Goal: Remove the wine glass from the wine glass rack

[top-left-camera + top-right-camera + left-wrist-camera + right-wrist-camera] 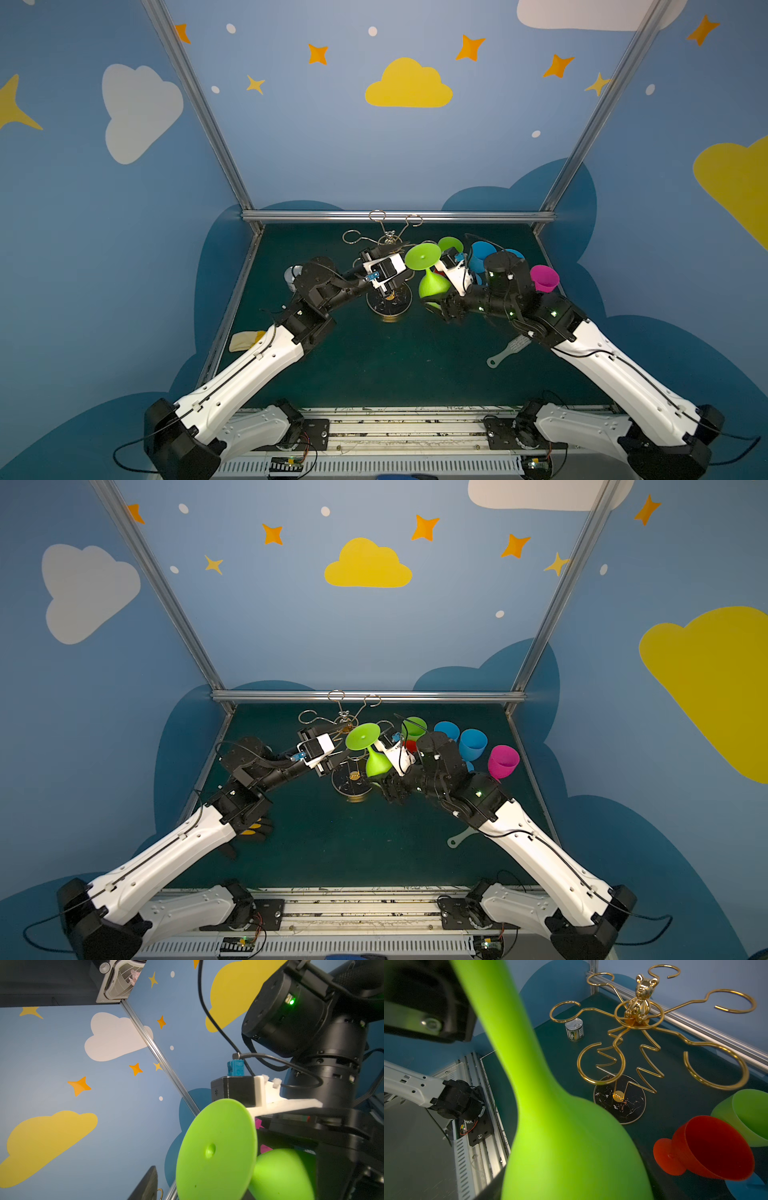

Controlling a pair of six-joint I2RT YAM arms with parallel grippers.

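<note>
The right gripper (pixel 441 306) holds a lime-green wine glass (pixel 431 282) by its bowl end, jaws set fairly wide around it. The glass is in the air and tipped over, with its round foot uppermost and leaning toward the left arm. It is off the wine glass rack (pixel 640 1020), just to the right of it and above the bench (pixel 374 365). In the right wrist view the stem and bowl fill the middle, with one black finger (pixel 452 1001) beside the stem.

The left gripper (pixel 402 277) is at the green glass's foot. How far open it is cannot be told.

The rack stands midway along the bench toward the far edge. It has a round dark marbled base (pixel 388 305) and a small gold bear (pixel 641 997) on top.

Toward the far right corner are a second green glass (pixel 747 1113), a red glass (pixel 708 1147), blue glasses (pixel 482 253) and a magenta cup (pixel 544 277). A small tin can (pixel 574 1029) sits near the left edge, and a yellow cloth (pixel 245 340) lies further forward along that edge. A flat grey tool (pixel 509 351) lies under the right arm.

The bench top is dark green. The walls are blue with painted clouds and stars, framed by aluminium rails.
</note>
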